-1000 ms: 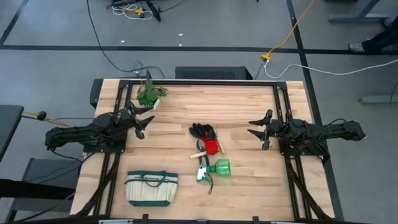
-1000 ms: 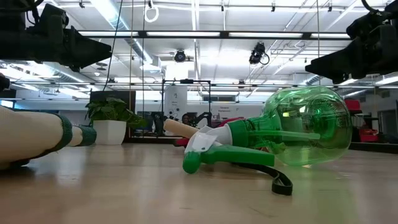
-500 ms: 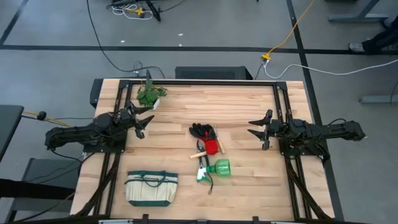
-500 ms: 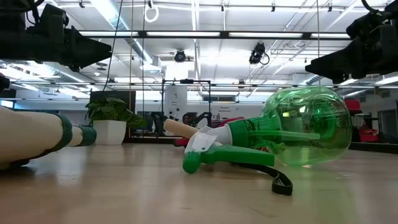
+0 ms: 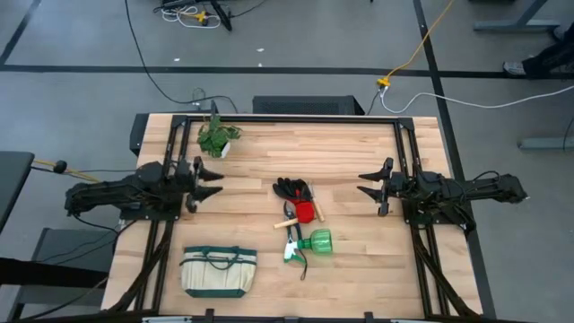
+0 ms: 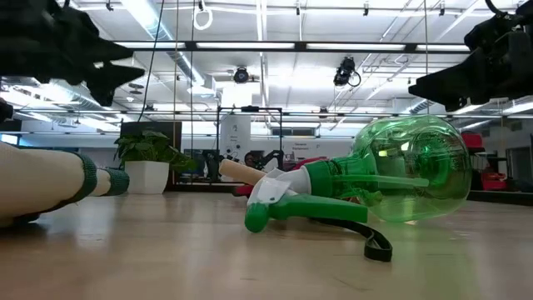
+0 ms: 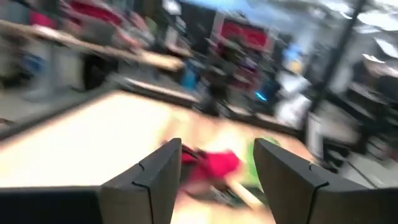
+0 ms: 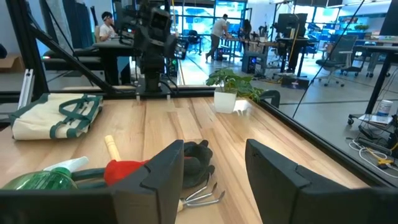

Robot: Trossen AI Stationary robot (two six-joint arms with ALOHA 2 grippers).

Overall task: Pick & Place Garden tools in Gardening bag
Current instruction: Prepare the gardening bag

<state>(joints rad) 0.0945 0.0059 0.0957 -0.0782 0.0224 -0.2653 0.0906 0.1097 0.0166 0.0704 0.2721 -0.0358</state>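
Note:
The garden tools lie in a cluster at the table's middle. The black gloves (image 5: 294, 189) are farthest. The tools with wooden handles lie next to them. The green spray bottle (image 5: 316, 241) lies on its side, white trigger (image 6: 268, 193) toward the left, beside the dark-handled shears (image 5: 296, 251). The beige bag (image 5: 218, 271) with green trim stands at the near left. My left gripper (image 5: 215, 181) is open and empty, above the table left of the tools. My right gripper (image 5: 363, 189) is open and empty, right of them.
A potted plant (image 5: 217, 136) stands at the far left corner, behind my left gripper. Bare wood lies between the bag and the tools. Dark rails (image 5: 408, 179) run along the table's left and right sides. People (image 8: 219, 28) sit and stand in the room beyond.
My left gripper has turned about its wrist, so its two fingers now lie spread level over the table, and its wrist view is blurred by motion. The tools, the bag and my right arm have kept still.

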